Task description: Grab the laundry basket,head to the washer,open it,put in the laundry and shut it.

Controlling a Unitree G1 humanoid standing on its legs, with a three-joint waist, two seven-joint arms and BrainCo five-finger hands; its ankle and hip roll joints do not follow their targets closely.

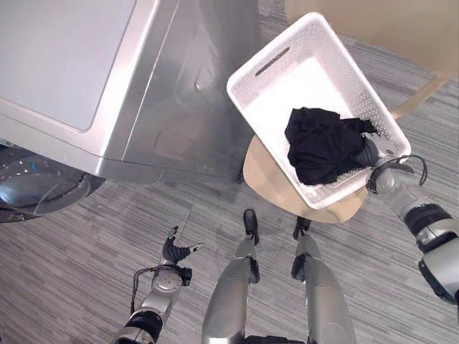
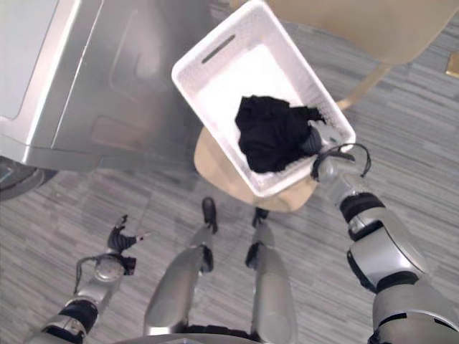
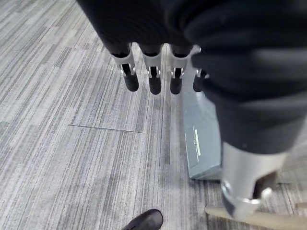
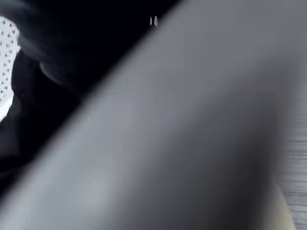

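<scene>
The white laundry basket (image 1: 247, 107) sits tilted on a wooden chair (image 1: 262, 175), to the right of the silver washer (image 1: 107, 86). A bundle of black laundry (image 1: 323, 143) lies in the basket's near right corner. My right hand (image 1: 373, 154) reaches over the basket's near rim and is buried in the black cloth (image 2: 272, 132). The right wrist view has dark cloth (image 4: 29, 120) and a bit of the perforated basket wall (image 4: 5, 38) very close. My left hand (image 1: 176, 251) hangs low over the floor, left of the chair, open with straight fingers (image 3: 153, 79) and holding nothing.
A dark round glass washer door (image 1: 29, 190) juts out at the left edge, below the washer's top. The chair's tan backrest (image 1: 401, 29) with its wooden support stands behind the basket at the upper right. Grey striped carpet (image 1: 107, 244) spreads in front of the washer.
</scene>
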